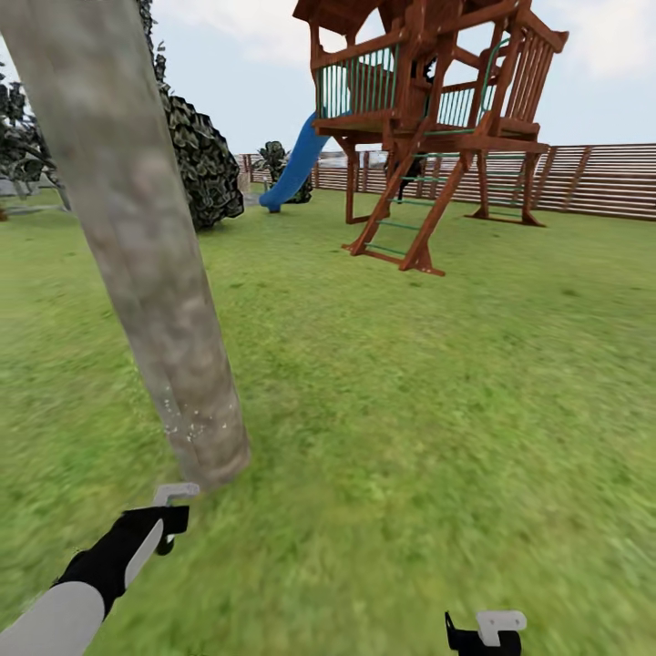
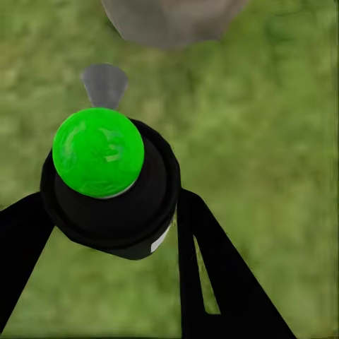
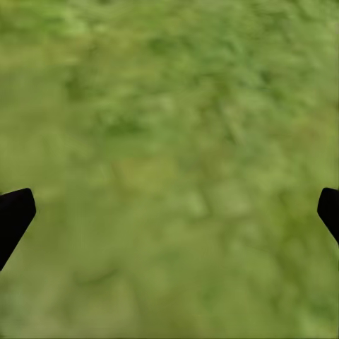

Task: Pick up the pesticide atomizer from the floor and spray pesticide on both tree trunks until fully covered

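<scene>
A thick, mottled grey-tan tree trunk point(image 1: 146, 264) leans across the left of the head view, and its base point(image 2: 173, 21) also shows in the left wrist view. A few fine white specks of pesticide point(image 1: 182, 421) dot its lower part. My left gripper point(image 1: 169, 524) hangs just in front of the trunk's foot. It point(image 2: 113, 205) is shut on the pesticide atomizer point(image 2: 99, 152), a black bottle with a round green top and a grey nozzle point(image 2: 104, 83) pointing toward the trunk. My right gripper point(image 1: 483, 638) is low at the right, open point(image 3: 169, 212) over bare grass.
Green lawn point(image 1: 437, 383) spreads to the right and ahead. A brown wooden playset point(image 1: 428, 118) with a blue slide point(image 1: 296, 169) stands at the back. A slatted wooden fence point(image 1: 592, 178) closes the far side. Dark green foliage point(image 1: 205, 159) sits behind the trunk.
</scene>
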Robot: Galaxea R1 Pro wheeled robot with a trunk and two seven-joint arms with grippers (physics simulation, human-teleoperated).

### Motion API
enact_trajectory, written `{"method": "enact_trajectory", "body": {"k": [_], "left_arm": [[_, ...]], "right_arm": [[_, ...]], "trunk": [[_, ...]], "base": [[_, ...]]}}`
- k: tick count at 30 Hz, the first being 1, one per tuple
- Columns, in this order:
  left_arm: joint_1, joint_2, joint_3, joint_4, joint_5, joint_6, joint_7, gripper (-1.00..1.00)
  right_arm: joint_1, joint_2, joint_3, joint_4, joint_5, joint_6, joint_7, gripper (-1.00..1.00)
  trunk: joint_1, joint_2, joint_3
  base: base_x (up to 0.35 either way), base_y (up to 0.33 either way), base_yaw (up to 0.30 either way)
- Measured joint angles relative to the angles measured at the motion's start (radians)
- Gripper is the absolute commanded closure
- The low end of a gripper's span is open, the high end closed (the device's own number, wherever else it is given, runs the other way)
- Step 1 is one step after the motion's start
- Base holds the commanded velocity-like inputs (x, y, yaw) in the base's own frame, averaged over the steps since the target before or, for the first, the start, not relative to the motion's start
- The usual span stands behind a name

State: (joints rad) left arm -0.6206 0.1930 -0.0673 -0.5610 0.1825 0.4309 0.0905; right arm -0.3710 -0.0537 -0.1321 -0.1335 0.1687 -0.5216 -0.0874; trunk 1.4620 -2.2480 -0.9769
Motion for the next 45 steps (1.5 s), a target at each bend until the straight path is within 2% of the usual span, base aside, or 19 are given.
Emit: {"method": "enact_trajectory", "body": {"k": [2, 5, 13, 18, 20, 24, 26, 29, 31, 33, 34, 35, 37, 38, 39, 40, 41, 43, 45], "left_arm": [[-0.001, -0.010, 0.000, -0.003, -0.006, 0.000, -0.004, 1.00], [-0.001, 0.001, 0.005, -0.003, -0.006, 0.000, -0.006, 1.00], [-0.001, -0.014, 0.004, -0.002, -0.005, 0.001, 0.002, 1.00], [0.001, 0.026, 0.006, 0.013, -0.005, 0.000, -0.001, 1.00], [0.001, 0.020, 0.006, 0.013, 0.000, 0.001, 0.001, 1.00], [0.000, -0.023, 0.004, 0.000, 0.004, 0.002, 0.004, 1.00], [-0.001, -0.010, 0.007, 0.001, -0.004, 0.003, 0.005, 1.00], [0.000, 0.038, 0.008, 0.014, -0.004, 0.003, 0.004, 1.00], [0.001, 0.032, 0.008, 0.009, 0.003, 0.002, 0.004, 1.00], [0.001, 0.015, 0.009, 0.002, 0.007, 0.002, 0.004, 1.00], [0.001, -0.006, 0.008, -0.001, 0.011, 0.002, 0.005, 1.00], [0.001, -0.014, 0.009, -0.001, 0.005, 0.002, 0.006, 1.00], [0.000, -0.006, 0.014, 0.000, -0.001, 0.003, 0.006, 1.00], [0.000, 0.005, 0.032, 0.005, -0.005, 0.002, 0.006, 1.00], [0.001, 0.029, 0.062, 0.012, -0.010, 0.000, 0.006, 1.00], [0.002, 0.044, 0.076, 0.014, -0.008, -0.001, 0.004, 1.00], [0.002, 0.049, 0.081, 0.014, -0.003, -0.002, 0.004, 1.00], [0.002, 0.042, 0.084, 0.013, 0.000, -0.003, 0.003, 1.00], [0.002, -0.009, 0.081, 0.003, 0.003, -0.004, 0.003, 1.00]], "right_arm": [[0.000, 0.000, 0.000, -0.001, 0.000, 0.000, 0.000, -1.00], [0.001, -0.001, 0.000, 0.000, 0.000, 0.000, 0.000, -1.00], [0.001, -0.003, 0.000, -0.001, 0.000, 0.000, -0.001, -1.00], [0.001, -0.002, 0.000, -0.001, 0.000, 0.000, -0.001, -1.00], [0.000, -0.002, 0.000, -0.001, 0.000, 0.000, 0.000, -1.00], [0.000, -0.002, 0.000, -0.001, 0.000, 0.000, 0.000, -1.00], [0.000, -0.002, 0.000, 0.000, 0.000, 0.000, 0.000, -1.00], [0.001, -0.002, 0.000, 0.000, 0.000, 0.000, 0.000, -1.00], [0.001, -0.002, 0.000, 0.000, 0.000, 0.000, 0.000, -1.00], [0.001, -0.002, 0.000, 0.000, 0.000, 0.000, 0.000, -1.00], [0.001, -0.002, 0.000, 0.000, 0.000, 0.000, 0.000, -1.00], [0.000, -0.002, 0.000, 0.000, 0.000, 0.000, 0.000, -1.00], [0.001, -0.002, 0.000, 0.000, 0.000, 0.000, 0.000, -1.00], [0.000, -0.002, 0.000, 0.000, 0.000, 0.000, 0.000, -1.00], [0.000, -0.002, 0.000, 0.000, 0.000, 0.000, 0.000, -1.00], [0.001, -0.002, 0.000, 0.000, 0.000, 0.000, 0.000, -1.00], [0.000, -0.002, 0.000, 0.000, 0.000, 0.000, 0.000, -1.00], [0.001, -0.002, 0.000, 0.000, 0.000, 0.000, 0.000, -1.00], [0.000, -0.002, 0.000, 0.000, 0.000, 0.000, 0.000, -1.00]], "trunk": [[0.000, 0.000, 0.000], [0.000, 0.000, 0.000], [0.000, 0.000, 0.000], [0.000, 0.000, 0.000], [0.000, 0.000, 0.000], [0.000, 0.000, 0.000], [0.000, 0.000, 0.000], [0.000, 0.000, 0.000], [0.000, 0.000, 0.000], [0.000, 0.000, 0.000], [0.000, 0.000, 0.000], [0.000, 0.000, 0.000], [0.000, 0.000, 0.000], [0.000, 0.000, 0.000], [0.000, 0.000, 0.000], [0.000, 0.000, 0.000], [0.000, 0.000, 0.000], [0.000, 0.000, 0.000], [0.000, 0.000, 0.000]], "base": [[0.005, 0.000, 0.055], [0.191, -0.112, 0.006], [0.174, -0.219, 0.009], [0.090, -0.266, 0.238], [0.188, -0.221, 0.273], [0.267, -0.154, 0.103], [0.286, -0.134, 0.005], [0.285, -0.145, 0.135], [0.266, -0.169, 0.264], [0.209, -0.203, 0.274], [0.082, -0.250, 0.277], [0.034, -0.263, 0.269], [0.013, -0.269, 0.137], [0.004, -0.272, 0.038], [0.002, -0.272, 0.019], [0.001, -0.272, 0.010], [0.017, -0.272, 0.005], [0.090, -0.270, 0.079], [0.171, -0.245, 0.247]]}}
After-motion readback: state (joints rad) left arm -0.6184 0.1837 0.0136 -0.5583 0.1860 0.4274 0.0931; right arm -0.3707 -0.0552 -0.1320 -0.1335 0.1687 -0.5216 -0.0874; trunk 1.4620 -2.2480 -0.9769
